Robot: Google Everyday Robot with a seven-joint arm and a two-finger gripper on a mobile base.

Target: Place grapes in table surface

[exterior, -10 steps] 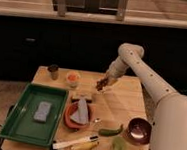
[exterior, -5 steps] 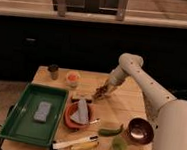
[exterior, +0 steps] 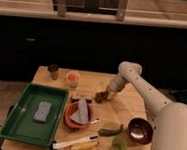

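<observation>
From the one camera view, my main worry is the crowding: my gripper sits low over the table surface with the grapes at its tip, just beside a small brown item and near the red plate. If I let go carelessly, I judge the bunch could roll against those neighbours instead of settling on bare wood. The grapes appear right at the tabletop, though I cannot tell whether they are touching it; I am still gripping them. My arm reaches from the right, elbow raised, forearm angled down and leftward to the table's middle.
</observation>
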